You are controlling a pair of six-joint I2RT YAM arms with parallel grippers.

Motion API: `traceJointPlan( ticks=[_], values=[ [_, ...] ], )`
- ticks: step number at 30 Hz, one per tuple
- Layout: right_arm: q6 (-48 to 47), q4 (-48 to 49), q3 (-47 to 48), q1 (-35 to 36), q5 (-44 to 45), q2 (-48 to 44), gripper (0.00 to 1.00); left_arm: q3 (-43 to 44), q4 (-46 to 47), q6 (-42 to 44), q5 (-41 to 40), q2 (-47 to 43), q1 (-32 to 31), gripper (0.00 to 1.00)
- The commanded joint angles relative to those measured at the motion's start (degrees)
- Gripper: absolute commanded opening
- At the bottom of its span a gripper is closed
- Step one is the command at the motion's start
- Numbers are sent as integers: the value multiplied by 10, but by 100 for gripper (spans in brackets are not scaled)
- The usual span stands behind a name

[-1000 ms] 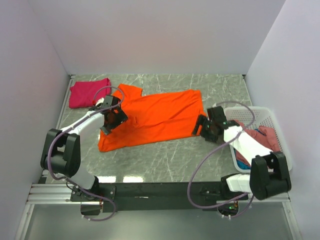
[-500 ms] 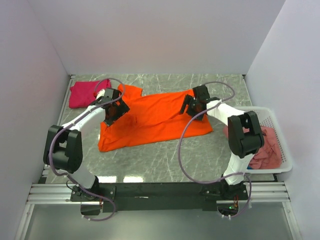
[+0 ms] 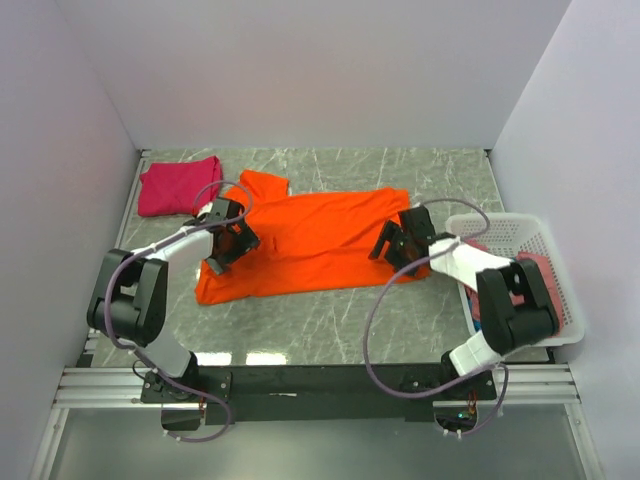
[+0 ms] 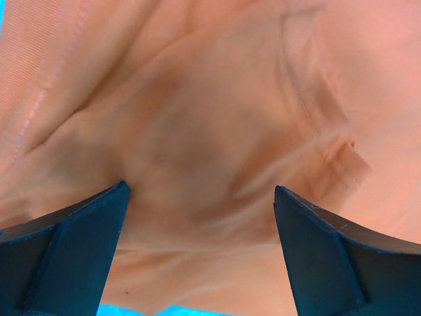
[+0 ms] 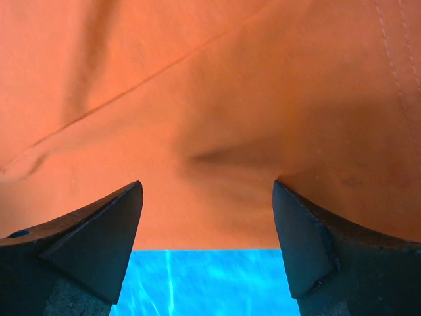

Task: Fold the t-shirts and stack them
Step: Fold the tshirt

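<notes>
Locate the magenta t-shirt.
In the top view, the magenta t-shirt lies folded at the far left corner of the table, just left of the orange t-shirt.

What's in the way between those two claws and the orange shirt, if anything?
Nothing visible. The left gripper and right gripper both stand open right at the orange t-shirt, with its cloth and some bare table showing between their fingers.

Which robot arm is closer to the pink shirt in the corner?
Left. The left end effector is on the orange shirt near the pink shirt; the right end effector is at the orange shirt's other end.
</notes>
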Motion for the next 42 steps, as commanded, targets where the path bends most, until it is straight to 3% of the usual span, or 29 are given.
traceJointPlan(
  ticks=[1, 5, 11, 15, 17, 25, 31, 35, 42],
  values=[
    [39, -53, -75, -1, 29, -59, 86, -38, -22, -6, 17, -29, -9, 99],
    [59, -92, -150, -1, 44, -124, 87, -75, -71, -37, 14, -54, -37, 99],
    [68, -137, -182, -1, 38, -236, 87, -102, -142, -74, -2, -118, -58, 99],
    [17, -145, -126, 0, 34, -302, 87, -38, -163, -56, -44, -138, -58, 99],
    [-12, -137, -66, 0, 41, -303, 87, 43, -156, -35, -65, -123, -58, 99],
    [-36, -82, 112, -4, 73, -204, 87, 382, -170, 55, -119, 102, -5, 100],
    [-59, -93, 191, -25, 80, -128, 87, 638, -152, 166, -29, 289, 44, 99],
    [-70, -105, 206, -44, 84, -99, 87, 722, -176, 216, -2, 369, 53, 98],
    [-76, -110, 206, -64, 81, -72, 87, 684, -159, 227, 33, 418, 53, 82]
  ],
)
